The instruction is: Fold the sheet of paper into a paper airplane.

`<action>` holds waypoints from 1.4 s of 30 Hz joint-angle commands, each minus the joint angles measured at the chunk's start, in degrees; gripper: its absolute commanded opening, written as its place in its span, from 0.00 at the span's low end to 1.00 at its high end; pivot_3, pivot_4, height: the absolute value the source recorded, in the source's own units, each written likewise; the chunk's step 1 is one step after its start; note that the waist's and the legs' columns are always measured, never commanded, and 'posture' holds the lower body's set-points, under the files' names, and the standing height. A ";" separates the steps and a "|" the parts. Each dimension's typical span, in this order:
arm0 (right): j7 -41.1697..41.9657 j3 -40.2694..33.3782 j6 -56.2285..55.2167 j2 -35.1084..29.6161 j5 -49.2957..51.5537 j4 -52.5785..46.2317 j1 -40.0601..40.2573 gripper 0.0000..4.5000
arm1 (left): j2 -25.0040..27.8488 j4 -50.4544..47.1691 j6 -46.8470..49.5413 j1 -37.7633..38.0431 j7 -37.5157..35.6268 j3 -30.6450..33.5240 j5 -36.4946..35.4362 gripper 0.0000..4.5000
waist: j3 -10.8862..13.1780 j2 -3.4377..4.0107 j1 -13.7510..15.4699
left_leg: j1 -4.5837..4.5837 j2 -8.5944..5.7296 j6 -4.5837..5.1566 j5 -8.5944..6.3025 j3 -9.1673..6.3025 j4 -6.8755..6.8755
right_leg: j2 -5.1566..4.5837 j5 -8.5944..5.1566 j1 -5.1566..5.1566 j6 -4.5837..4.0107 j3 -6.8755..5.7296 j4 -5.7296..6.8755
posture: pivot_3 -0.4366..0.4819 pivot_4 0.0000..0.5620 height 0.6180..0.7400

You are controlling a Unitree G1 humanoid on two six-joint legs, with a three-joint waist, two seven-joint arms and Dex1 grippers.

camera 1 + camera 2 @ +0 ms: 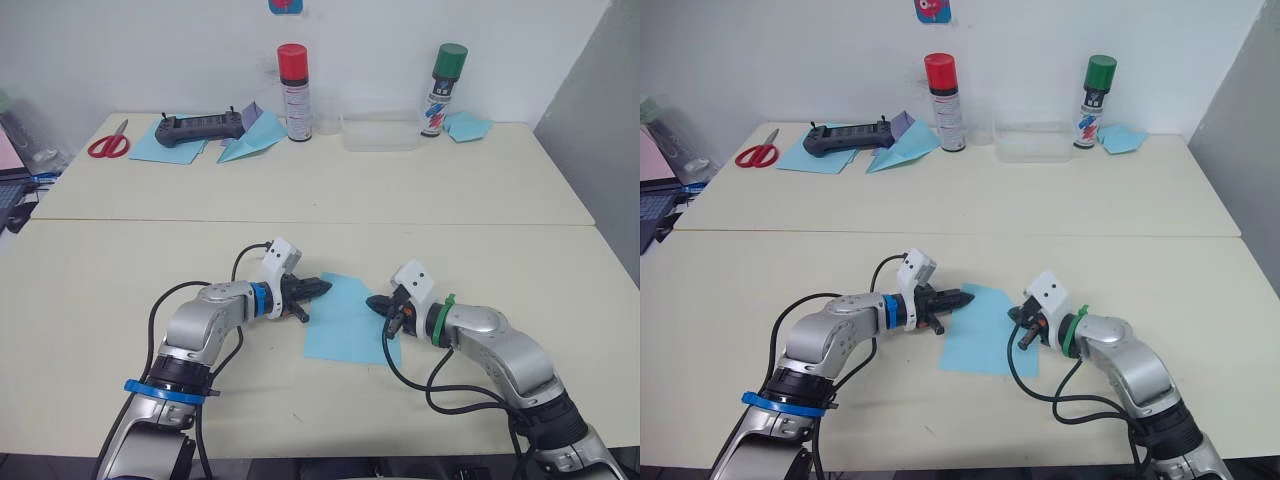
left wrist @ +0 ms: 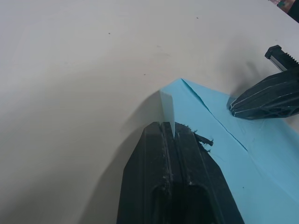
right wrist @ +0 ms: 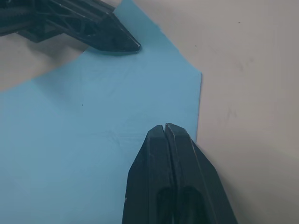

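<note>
**A:** Black fingers on both sides, and both pairs are pressed together. The left gripper [image 1: 322, 288] has its tips pinched on a lifted corner of the sheet of paper [image 1: 350, 318]. In the left wrist view you can see a pale sliver of paper sticking up right between the tips.

**B:** And the right gripper [image 1: 374, 303]?

**A:** Closed too, fingers tight against each other with no gap. It sits low over the right side of the sheet, just inside the right edge. I can't tell if it's actually pressing on the paper or hanging just above it. Nothing is held in it as far as I can see.

**B:** Where's the sheet itself?

**A:** Light blue, lying mostly flat on the near table [image 1: 100, 300], right between the two grippers. The far left corner is the bit that's lifted, and there's a crease line running across that end.

**B:** What's further out?

**A:** On the far table [image 1: 400, 190], from left to right: red scissors [image 1: 109, 143], a black controller [image 1: 198, 127] lying on a blue sheet [image 1: 150, 148], a wider blue paper dart [image 1: 252, 140] with a lilac piece, a spray can with a red cap [image 1: 294, 91], a clear plastic tray [image 1: 380, 133], a spray can with a green cap [image 1: 443, 89], and a small blue folded lump [image 1: 468, 127] just right of it. All of that is well apart from the grippers.
</note>
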 commanded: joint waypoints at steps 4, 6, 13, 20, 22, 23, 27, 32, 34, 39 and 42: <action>-0.49 1.16 -0.86 0.38 -2.00 3.87 2.16 0.00 | 1.45 -2.57 -5.68 -0.36 -0.84 -2.16 4.21 0.01 | -0.01 -0.01 -0.02 | 0.04 0.01 0.00 0.00 0.00 0.00 | 0.00 0.00 0.04 0.00 0.00 0.01 | 0.48 0.27 1.00; -0.40 1.00 -1.01 0.39 -1.99 3.92 2.29 0.00 | 2.38 -3.96 -9.63 0.18 -2.04 -4.26 6.55 0.01 | -0.01 -0.01 -0.05 | 0.06 0.01 0.00 0.00 0.00 0.01 | 0.00 0.00 0.06 0.00 0.01 0.01 | 0.48 0.27 1.00; -0.77 0.71 -0.50 1.34 -1.95 3.42 2.62 0.00 | 4.46 -6.14 -22.56 1.59 -4.59 -10.69 15.04 0.01 | -0.01 0.00 0.20 | 0.07 0.01 0.00 0.00 0.00 0.02 | 0.00 0.00 0.09 0.00 0.02 0.01 | 0.48 0.27 1.00; -1.18 0.66 -0.09 2.13 -1.97 2.94 2.80 0.00 | 5.56 -6.54 -27.35 2.45 -7.07 -12.77 18.71 0.01 | -0.02 0.00 0.20 | 0.09 0.01 0.00 0.00 0.00 0.03 | 0.00 0.00 0.11 0.00 0.01 0.01 | 0.48 0.27 1.00; -1.28 0.65 0.03 2.32 -1.97 2.79 2.89 0.00 | 5.88 -6.67 -28.78 2.50 -7.31 -13.35 20.07 0.01 | -0.02 0.00 0.20 | 0.09 0.01 0.00 0.00 0.00 0.03 | 0.00 0.00 0.11 0.00 0.01 0.01 | 0.48 0.27 1.00; -1.36 0.66 0.11 2.40 -1.94 2.67 2.95 0.00 | 5.93 -6.69 -29.35 2.52 -7.33 -13.58 20.71 0.01 | -0.02 0.00 0.20 | 0.09 0.01 0.00 0.00 0.00 0.03 | 0.00 0.00 0.11 0.00 0.01 0.01 | 0.48 0.27 1.00; -1.57 0.77 0.41 2.61 -1.86 2.21 3.18 0.00 | 6.38 -6.62 -31.72 2.77 -7.15 -15.05 24.03 0.01 | -0.02 0.00 0.20 | 0.10 0.01 0.00 0.00 0.00 0.03 | 0.00 0.00 0.11 0.00 0.02 0.01 | 0.48 0.27 1.00; -1.87 0.84 0.79 2.82 -1.80 1.64 3.45 0.00 | 5.98 -7.63 -32.33 3.20 -6.44 -16.19 27.29 0.01 | -0.04 0.00 0.20 | 0.10 0.01 0.00 0.00 0.00 0.03 | 0.00 0.00 0.12 0.00 0.01 0.01 | 0.48 0.27 1.00; -1.99 0.87 0.82 2.91 -1.80 1.61 3.52 0.00 | 5.59 -8.38 -31.98 3.52 -6.15 -16.68 28.46 0.01 | -0.04 0.00 0.20 | 0.11 0.01 0.00 0.00 0.00 0.03 | 0.00 0.00 0.13 0.00 0.01 0.01 | 0.48 0.27 1.00; -2.22 0.97 0.95 2.99 -1.74 1.57 3.62 0.00 | 3.47 -9.49 -27.34 4.10 -4.68 -13.63 26.95 0.01 | -0.05 0.01 0.34 | 0.17 0.01 0.01 0.00 -0.01 0.05 | 0.00 0.00 0.22 0.00 -0.01 0.01 | 0.48 0.27 1.00; -2.28 0.99 1.00 3.11 -1.66 1.65 3.59 0.00 | 0.69 -11.30 -18.99 4.70 -4.39 -7.75 19.87 0.01 | -0.05 0.02 0.35 | 0.23 0.01 0.01 0.00 -0.01 0.07 | -0.01 0.00 0.31 0.00 -0.01 0.01 | 0.48 0.27 1.00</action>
